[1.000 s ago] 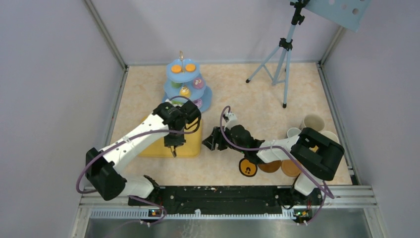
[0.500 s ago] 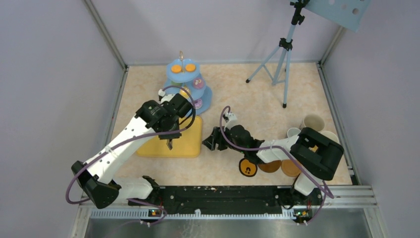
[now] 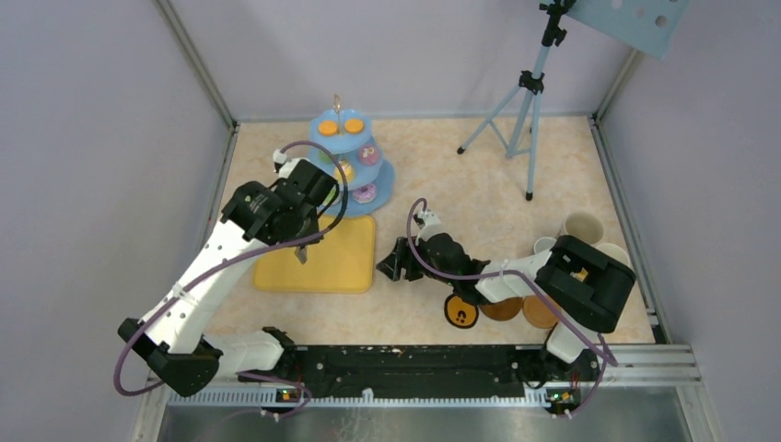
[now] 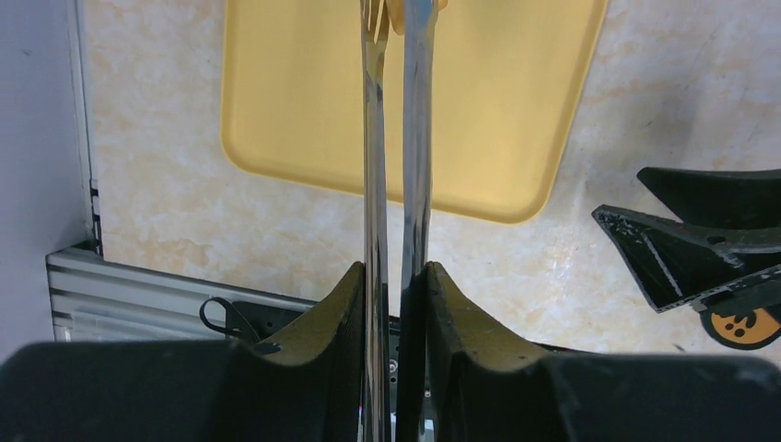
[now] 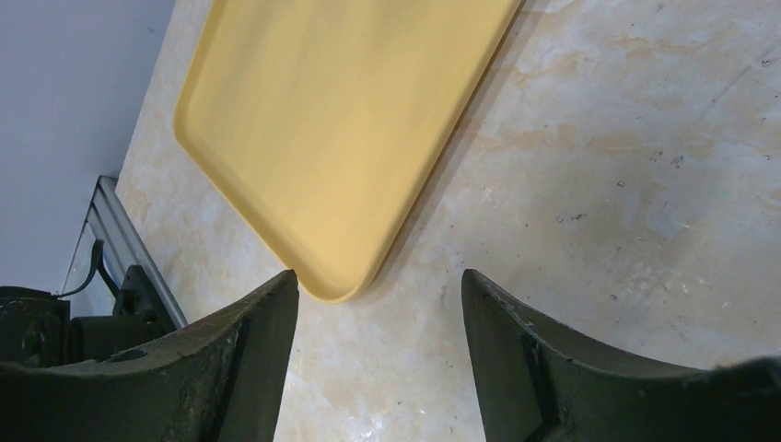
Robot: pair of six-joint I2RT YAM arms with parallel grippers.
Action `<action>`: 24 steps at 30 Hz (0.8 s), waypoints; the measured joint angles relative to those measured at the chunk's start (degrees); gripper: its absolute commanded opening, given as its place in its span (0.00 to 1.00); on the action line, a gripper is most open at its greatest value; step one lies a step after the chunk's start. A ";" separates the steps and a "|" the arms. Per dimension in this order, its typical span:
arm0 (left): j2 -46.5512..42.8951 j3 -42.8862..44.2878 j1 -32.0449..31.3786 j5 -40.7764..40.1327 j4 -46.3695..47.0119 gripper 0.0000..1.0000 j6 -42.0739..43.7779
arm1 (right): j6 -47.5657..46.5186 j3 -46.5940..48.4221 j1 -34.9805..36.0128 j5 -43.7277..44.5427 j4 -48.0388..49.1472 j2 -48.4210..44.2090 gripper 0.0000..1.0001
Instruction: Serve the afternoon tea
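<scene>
My left gripper (image 3: 297,241) hangs over the far left part of the yellow tray (image 3: 341,267), shut on the long metal tongs (image 4: 391,166). In the left wrist view its fingers (image 4: 345,313) press the two arms of the tongs almost together. A bit of yellow-orange shows at the tongs' tips at the top edge. The light-blue three-tier stand (image 3: 350,157) stands just behind, with orange (image 3: 328,127), purple (image 3: 369,153) and yellow (image 3: 343,169) pastries on it. My right gripper (image 3: 391,261) is open and low by the tray's right edge (image 5: 341,120), holding nothing.
Cream mugs (image 3: 582,226) and a grey mug (image 3: 546,245) stand at the right, beside my right arm. Brown coasters (image 3: 502,309) and an orange disc with dark marks (image 3: 460,311) lie near the front. A tripod (image 3: 525,101) stands at the back right. Walls enclose the table.
My left arm has swung back and to the left, carrying the tongs from the tray's near middle to its far left part. The right arm has not moved.
</scene>
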 measured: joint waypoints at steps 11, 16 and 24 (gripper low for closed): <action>2.32 17.59 2.64 -2.67 -0.33 0.24 6.47 | 0.02 0.11 0.00 -0.04 -0.02 1.77 0.64; 5.07 24.37 2.99 -3.39 -0.37 0.24 8.96 | 0.02 0.11 0.00 -0.09 -0.04 2.03 0.64; 10.49 34.07 3.26 -3.65 -0.85 0.24 11.52 | 0.04 0.50 0.00 -0.24 -0.02 2.71 0.64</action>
